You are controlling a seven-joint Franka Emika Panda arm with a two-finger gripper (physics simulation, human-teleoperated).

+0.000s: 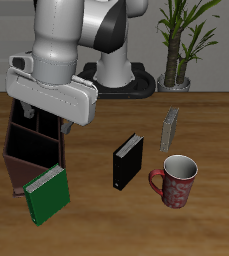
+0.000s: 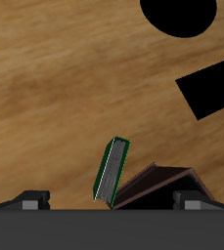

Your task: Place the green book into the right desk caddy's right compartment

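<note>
Warm brown wood-grain worktop point(image 1: 211, 130) spreads across the whole scene, with a potted green plant in a grey pot point(image 1: 175, 45) at its back edge against a pale wall, and the white robot arm's gripper point(image 1: 46, 108) hanging over the long dark-brown wooden desk caddy with reddish sides point(image 1: 21, 150); whether the fingers are open or closed, I cannot tell. The thin bright-green hardcover book point(image 1: 47, 195) stands upright just in front of the caddy's end nearest the worktop's front edge, outside the compartments, while the black book point(image 1: 127, 162), the small grey book point(image 1: 170, 129) and the red patterned mug point(image 1: 176, 181) stand apart on open wood.
</note>
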